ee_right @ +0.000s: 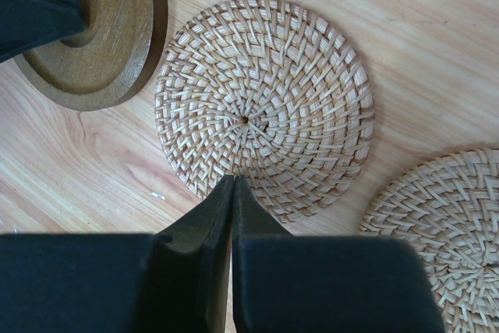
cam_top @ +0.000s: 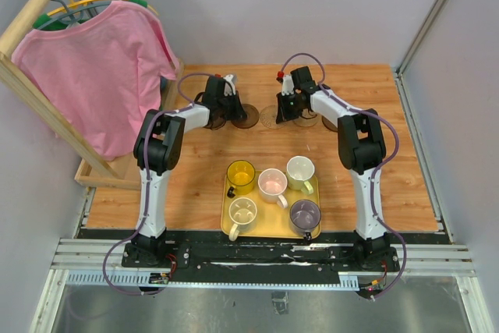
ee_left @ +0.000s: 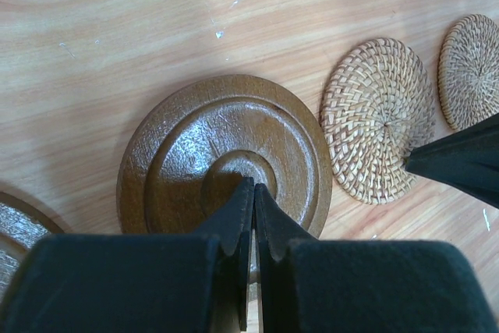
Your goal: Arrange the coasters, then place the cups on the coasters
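While the row is being straightened along the counter's [cam_top: 390, 177] far edge, the left hand [ee_left: 253, 193], pinched shut and empty, rests its tips on a dark wooden coaster [ee_left: 226, 154], probably to slide it. The right hand [ee_right: 232, 185], also shut and empty, meets a woven coaster's [ee_right: 265, 107] rim. The cups [cam_top: 273, 182] wait on the yellow tray [cam_top: 273, 224] near the front edge.

Centre: round tan woven wicker coaster [ee_right: 263, 107]
Upper left: round dark brown wooden coaster [ee_right: 117, 44]
Lower right: second woven coaster [ee_right: 440, 224]
Right gripper [ee_right: 233, 186]: jaws pressed together
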Available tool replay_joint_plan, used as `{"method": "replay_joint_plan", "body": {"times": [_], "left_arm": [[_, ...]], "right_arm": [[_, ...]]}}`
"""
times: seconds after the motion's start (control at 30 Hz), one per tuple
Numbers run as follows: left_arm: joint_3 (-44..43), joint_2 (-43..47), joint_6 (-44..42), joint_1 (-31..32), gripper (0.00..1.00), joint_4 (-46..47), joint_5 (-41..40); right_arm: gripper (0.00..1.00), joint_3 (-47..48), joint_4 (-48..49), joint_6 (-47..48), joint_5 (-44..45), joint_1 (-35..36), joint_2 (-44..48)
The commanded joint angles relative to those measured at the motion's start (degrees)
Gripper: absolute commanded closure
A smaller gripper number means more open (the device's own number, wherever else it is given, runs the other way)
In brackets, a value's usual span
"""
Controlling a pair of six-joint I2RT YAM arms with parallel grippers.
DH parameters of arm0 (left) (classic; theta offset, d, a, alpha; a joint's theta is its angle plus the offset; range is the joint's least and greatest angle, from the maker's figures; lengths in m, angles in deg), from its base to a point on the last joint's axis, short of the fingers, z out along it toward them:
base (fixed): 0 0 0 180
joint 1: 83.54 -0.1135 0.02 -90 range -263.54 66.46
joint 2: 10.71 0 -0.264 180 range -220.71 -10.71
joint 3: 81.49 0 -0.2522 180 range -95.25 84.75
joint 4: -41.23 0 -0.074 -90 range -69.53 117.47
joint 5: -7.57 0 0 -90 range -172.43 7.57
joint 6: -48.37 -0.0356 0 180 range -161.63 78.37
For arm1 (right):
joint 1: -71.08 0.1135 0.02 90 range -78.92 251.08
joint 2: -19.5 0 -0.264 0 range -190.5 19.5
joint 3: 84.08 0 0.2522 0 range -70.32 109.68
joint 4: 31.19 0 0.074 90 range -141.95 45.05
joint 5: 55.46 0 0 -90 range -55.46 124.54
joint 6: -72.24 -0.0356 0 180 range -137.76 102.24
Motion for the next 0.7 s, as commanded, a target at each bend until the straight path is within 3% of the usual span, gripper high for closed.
{"method": "replay_joint_plan", "body": {"times": [0.0,0.67], "left_arm": [[-1.91,-1.23,-1.02,0.44,0.94,-1.07,-1.06],[-6.88,-3.19,-1.61,0.41,0.94,-3.17,-1.66]], "right_arm": [[0.98,-1.68,-1.81,1.00,2.79,0.62,0.94],[0.94,3.45,-2.63,0.90,1.50,0.62,0.80]]}}
